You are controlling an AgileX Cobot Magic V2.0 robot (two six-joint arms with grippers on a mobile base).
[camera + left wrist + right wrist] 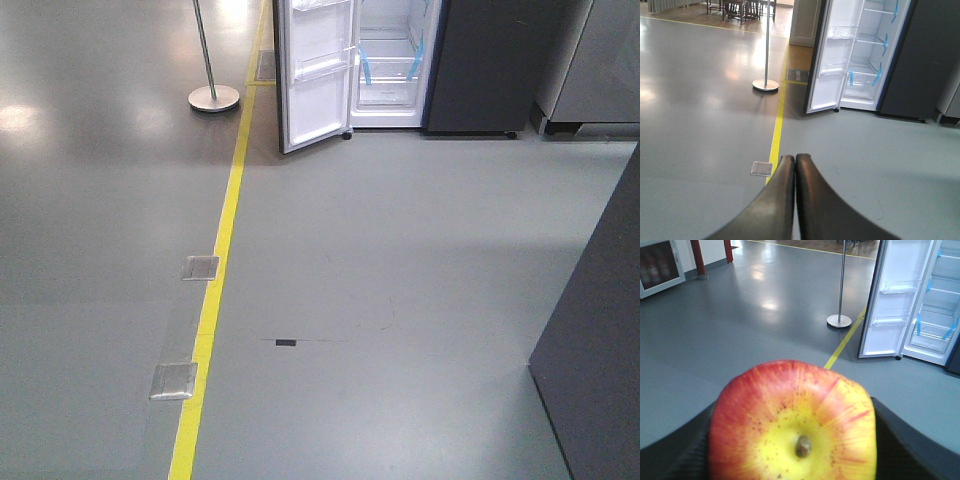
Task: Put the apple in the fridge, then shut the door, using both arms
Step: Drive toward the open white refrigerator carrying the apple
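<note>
The red apple (792, 422), yellow around its stem, fills the bottom of the right wrist view, clamped between my right gripper's black fingers (910, 445). My left gripper (795, 159) is shut with nothing in it, its tips pressed together above the grey floor. The fridge (400, 60) stands far ahead with its white inside and blue tape strips showing. Its door (313, 70) is swung wide open to the left, white lining and clear bins facing me. Fridge (867, 55) and door (832, 60) also show in the left wrist view, and again in the right wrist view as fridge (937, 315) and door (895, 300). Neither arm appears in the front view.
A yellow floor line (225, 240) runs toward the door's left edge. A metal post on a round base (213, 96) stands left of it. Two metal floor plates (174, 380) lie by the line. A dark grey cabinet side (600, 340) rises at the right.
</note>
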